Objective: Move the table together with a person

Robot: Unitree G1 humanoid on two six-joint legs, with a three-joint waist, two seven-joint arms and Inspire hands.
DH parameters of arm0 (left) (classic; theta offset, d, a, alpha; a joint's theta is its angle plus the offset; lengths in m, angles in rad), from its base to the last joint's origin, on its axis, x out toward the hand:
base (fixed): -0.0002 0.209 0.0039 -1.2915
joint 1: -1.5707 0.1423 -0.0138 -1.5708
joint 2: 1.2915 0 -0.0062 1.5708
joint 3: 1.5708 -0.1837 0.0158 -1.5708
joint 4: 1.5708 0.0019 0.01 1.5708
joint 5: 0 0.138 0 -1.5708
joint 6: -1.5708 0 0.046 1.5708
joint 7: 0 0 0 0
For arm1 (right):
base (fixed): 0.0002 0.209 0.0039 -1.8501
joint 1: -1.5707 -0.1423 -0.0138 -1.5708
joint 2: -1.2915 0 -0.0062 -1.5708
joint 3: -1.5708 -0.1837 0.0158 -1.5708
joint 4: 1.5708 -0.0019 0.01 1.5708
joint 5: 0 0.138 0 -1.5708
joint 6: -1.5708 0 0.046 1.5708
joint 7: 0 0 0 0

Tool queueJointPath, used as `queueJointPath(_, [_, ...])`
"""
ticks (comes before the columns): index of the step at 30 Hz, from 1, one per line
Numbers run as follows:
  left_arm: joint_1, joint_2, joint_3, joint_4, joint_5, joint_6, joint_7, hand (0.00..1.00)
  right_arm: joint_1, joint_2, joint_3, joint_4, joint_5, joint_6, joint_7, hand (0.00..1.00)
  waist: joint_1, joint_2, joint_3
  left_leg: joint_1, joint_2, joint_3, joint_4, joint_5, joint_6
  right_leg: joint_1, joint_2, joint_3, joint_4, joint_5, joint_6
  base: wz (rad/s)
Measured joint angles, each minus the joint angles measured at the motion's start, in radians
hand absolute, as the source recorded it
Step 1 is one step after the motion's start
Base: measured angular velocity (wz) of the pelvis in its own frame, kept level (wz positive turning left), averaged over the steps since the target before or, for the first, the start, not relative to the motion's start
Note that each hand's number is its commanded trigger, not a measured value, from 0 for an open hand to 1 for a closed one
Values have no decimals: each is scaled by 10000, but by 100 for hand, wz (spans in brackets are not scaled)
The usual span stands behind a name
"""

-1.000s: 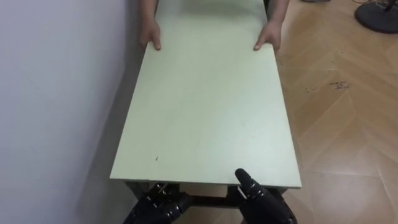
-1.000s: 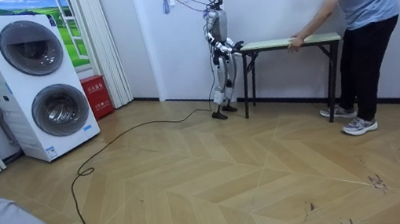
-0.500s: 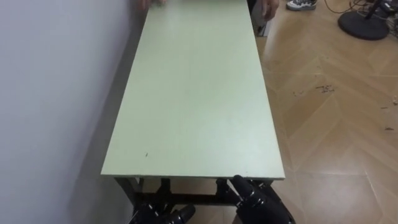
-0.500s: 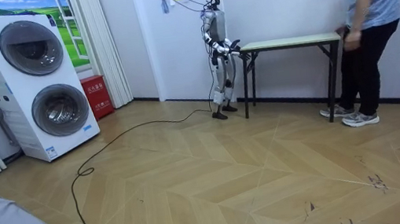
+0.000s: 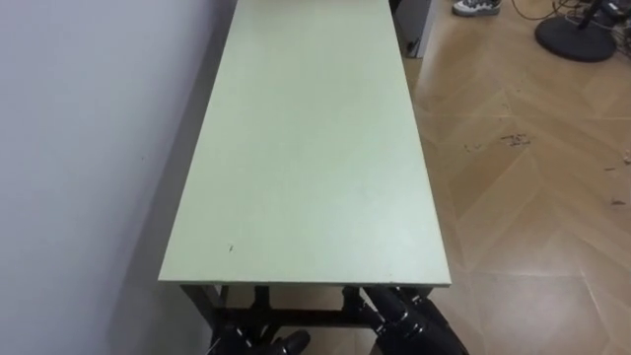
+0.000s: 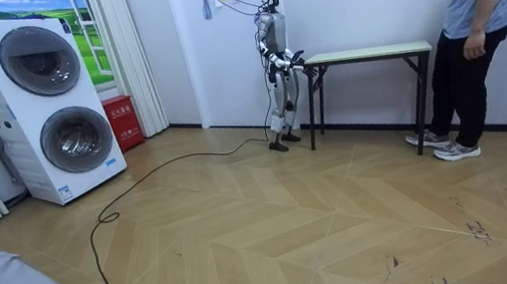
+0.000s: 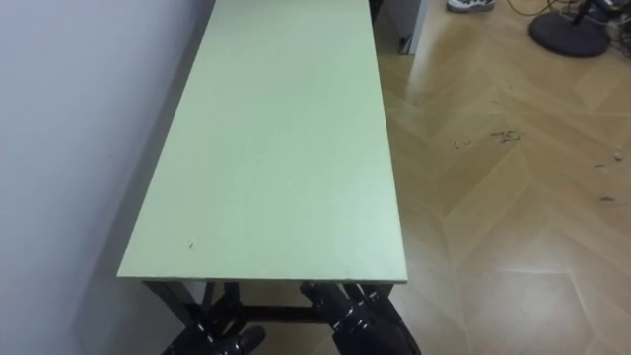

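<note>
Standing at one short end of the table (image 5: 311, 148), the robot looks down its length, with the wall (image 5: 89, 148) close along the 9 o'clock side. The left hand (image 5: 258, 343) sits low at about 7 o'clock, beneath the near edge and by the dark frame; whether it has a hold there cannot be told. The tabletop is bare. Its long axis runs from 6 o'clock straight away to 12 o'clock, so all of it lies ahead of both hands. The right hand (image 5: 412, 320) shows at about 5 o'clock, just under the near right corner and a little closer to the edge than the left. Its grasp cannot be read either. Open wooden floor (image 5: 532, 197) spreads out at 3 o'clock, the only side with room. In the room view the person (image 6: 480, 38) stands upright at the far end, arms down and hands off the table. Judged from this, the carry is not under way: a lift would need both ends taken up, and any shift would likely go toward 3 o'clock or along the long axis.
</note>
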Motion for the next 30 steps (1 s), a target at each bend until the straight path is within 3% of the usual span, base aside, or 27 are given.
queueJointPath(9, [-47, -16, 152, 414, 561, -156, 144, 0, -20, -43, -663, 546, -2580, -146, -292, 0, -127, -32, -6, -26, -11, 26, -40, -1, -3, 28, -6, -239, -147, 11, -14, 0])
queueJointPath(12, [12, 78, 296, 813, 1420, -400, 262, 0, -146, -75, -894, 980, -4907, -290, -647, 0, -231, -101, -51, 124, 15, 125, -117, 5, -12, 101, 1, -195, -145, 12, -15, -8])
queueJointPath(15, [50, 301, 372, 1149, 1574, -599, 567, 0, -205, -160, -1022, 1435, -6603, -463, -1379, 0, -278, -203, -46, 201, 40, 141, -159, -6, -29, 166, 18, -234, -152, 14, -19, -3])
queueJointPath(17, [-98, 373, 458, 1959, 1806, -816, 814, 0, -585, -212, -1051, 2404, -7455, -556, -2039, 0, -280, -294, -18, 291, 54, 145, -185, -11, -39, 227, 33, -194, -154, 19, -26, -5])
queueJointPath(24, [-120, 368, 1015, 3811, 2011, -963, 1431, 0, -1060, -277, -1482, 4472, -8595, -907, -3530, 0, -247, -324, -34, 332, 91, 239, -213, -17, -51, 209, 53, -175, -158, 32, -47, -4])
queueJointPath(30, [-137, 129, 2069, 4748, 2962, -1053, 2177, 0, -1146, -264, -2048, 6192, -8618, -944, -4118, 0, -223, -241, -19, 365, 89, 252, -226, -21, -56, 225, 50, -213, -182, 33, -47, -2])
